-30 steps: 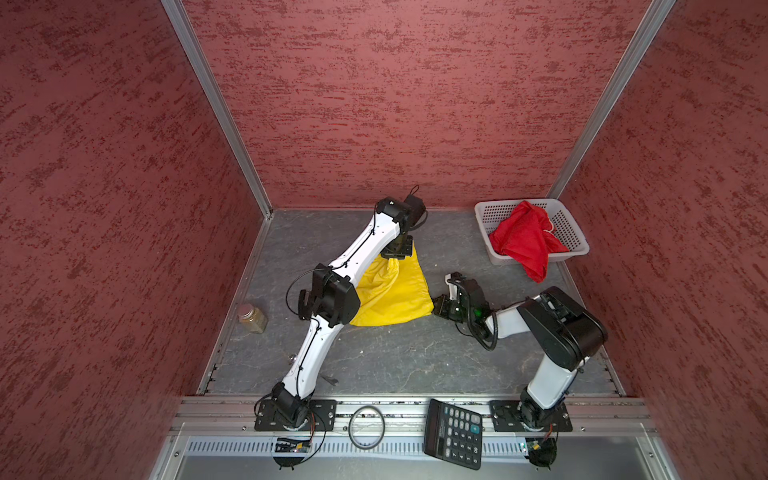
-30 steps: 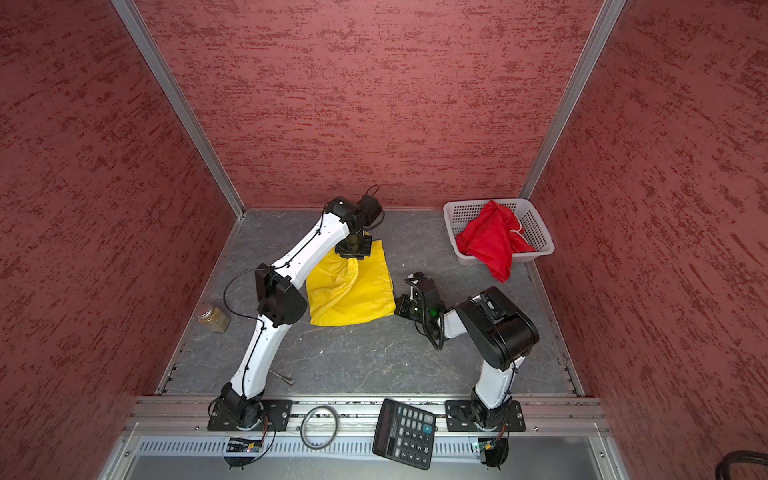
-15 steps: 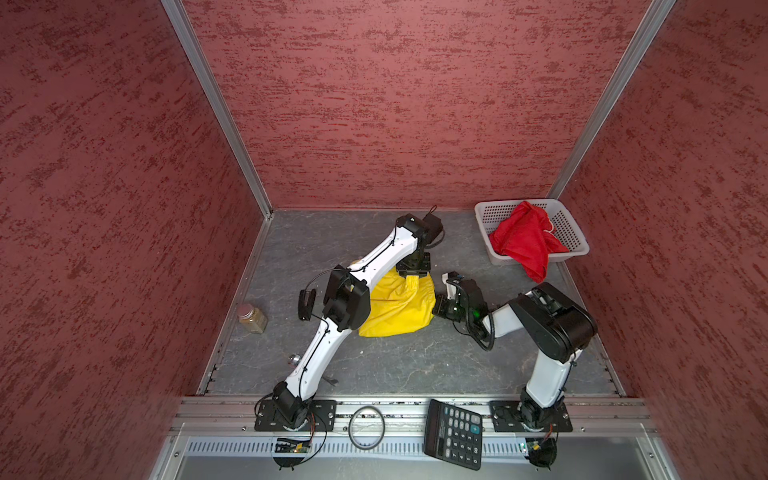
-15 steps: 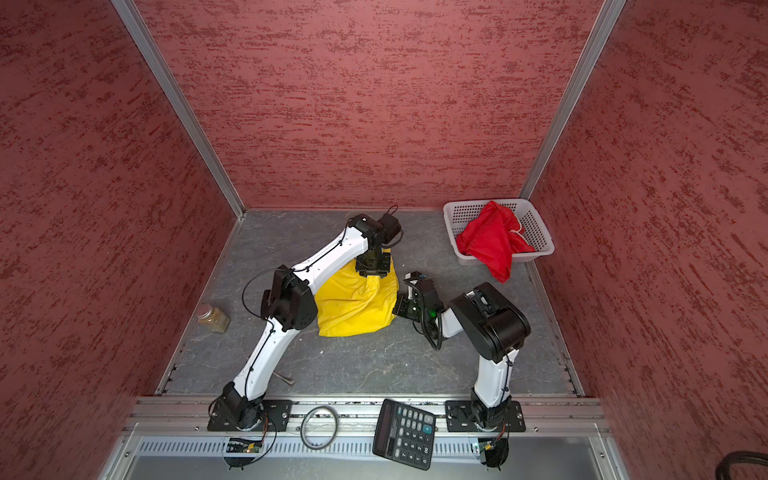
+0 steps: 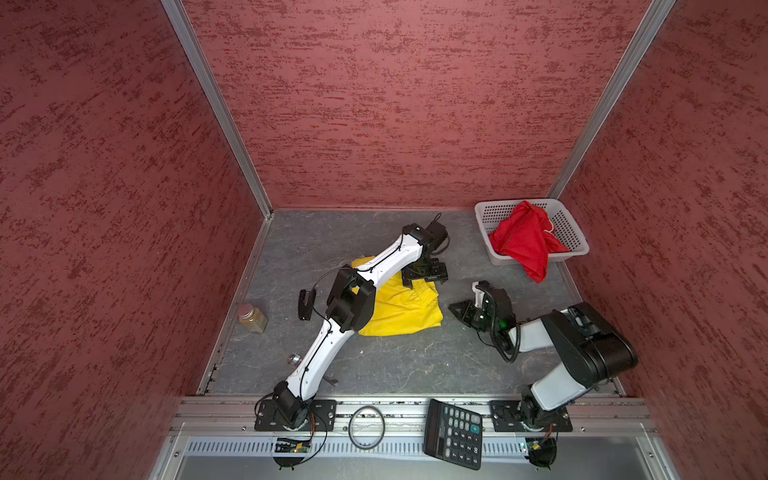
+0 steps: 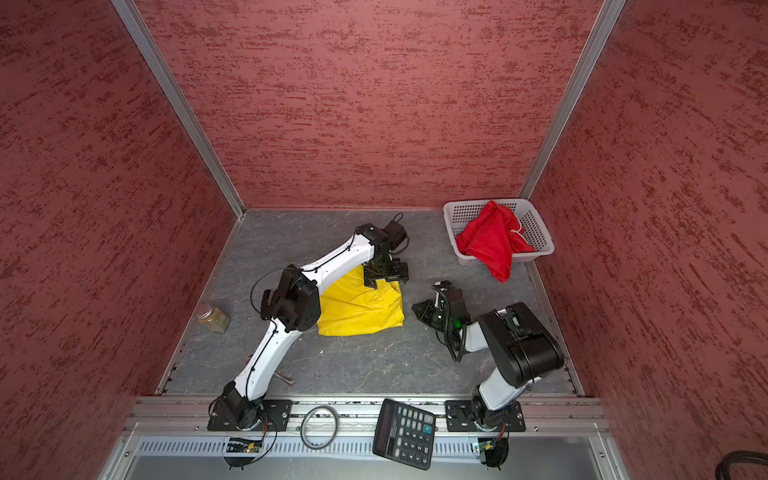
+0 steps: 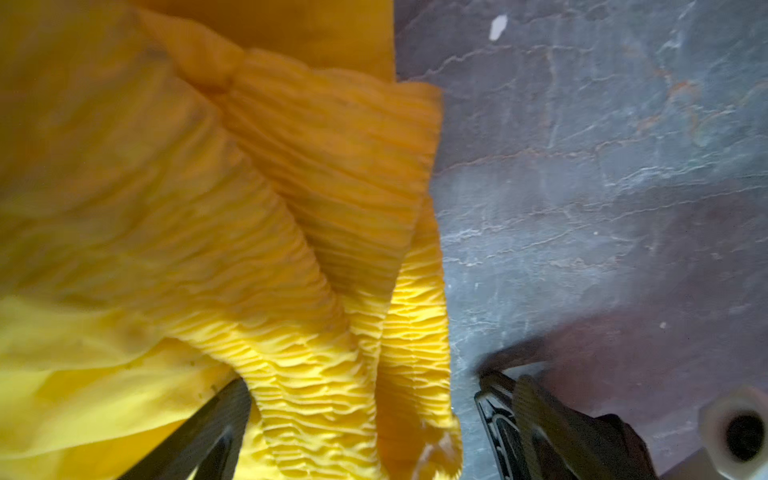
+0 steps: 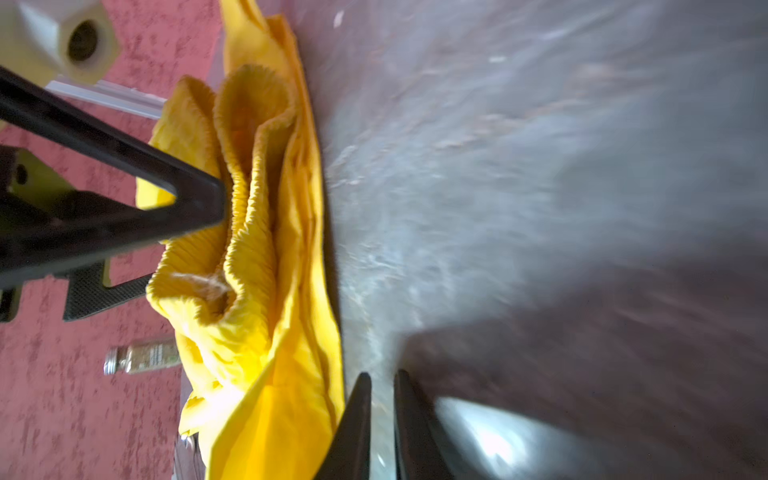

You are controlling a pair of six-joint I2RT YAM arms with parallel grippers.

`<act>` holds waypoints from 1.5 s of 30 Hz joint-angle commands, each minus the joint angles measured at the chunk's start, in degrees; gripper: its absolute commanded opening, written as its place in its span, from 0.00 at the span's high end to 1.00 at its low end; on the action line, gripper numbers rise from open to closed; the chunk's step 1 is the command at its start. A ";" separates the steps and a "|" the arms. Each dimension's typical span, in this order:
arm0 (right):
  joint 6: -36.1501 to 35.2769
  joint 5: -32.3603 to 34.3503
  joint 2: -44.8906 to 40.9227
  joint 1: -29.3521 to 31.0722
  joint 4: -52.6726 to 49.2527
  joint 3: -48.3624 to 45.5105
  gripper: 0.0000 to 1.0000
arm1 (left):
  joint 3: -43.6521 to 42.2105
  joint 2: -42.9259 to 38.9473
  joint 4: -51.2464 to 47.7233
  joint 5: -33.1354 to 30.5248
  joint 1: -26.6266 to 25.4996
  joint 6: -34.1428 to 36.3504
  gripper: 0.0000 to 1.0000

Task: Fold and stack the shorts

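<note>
At mid-desk the yellow shorts [image 5: 399, 311] lie folded, partly hidden under the left arm. The left gripper [image 5: 424, 281] hangs wide open over their waistband. The right gripper [image 5: 453, 308], barely parted and empty, sits beside their right edge. Red shorts [image 5: 523, 245] spill over the basket [image 5: 577, 237] in the far right corner, and a jar [image 5: 252, 318] stands near the left edge.

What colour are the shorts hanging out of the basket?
The shorts in the basket are bright red, clearest in a top view.
</note>
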 commanded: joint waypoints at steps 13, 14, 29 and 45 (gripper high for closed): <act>-15.08 20.69 -15.44 14.02 -40.33 24.39 0.49 | -35.28 -40.72 19.89 0.90 12.33 -0.85 0.00; -16.02 22.01 -13.32 17.00 -39.64 26.14 0.49 | -39.83 -43.74 20.32 -0.29 14.20 -0.61 0.00; -42.83 26.75 12.09 45.48 -37.03 43.75 0.20 | -71.45 -50.74 37.69 9.93 35.50 -1.00 0.16; -40.79 27.41 21.27 46.35 -39.82 45.48 0.69 | -72.02 -38.27 49.04 15.65 36.49 -1.98 0.21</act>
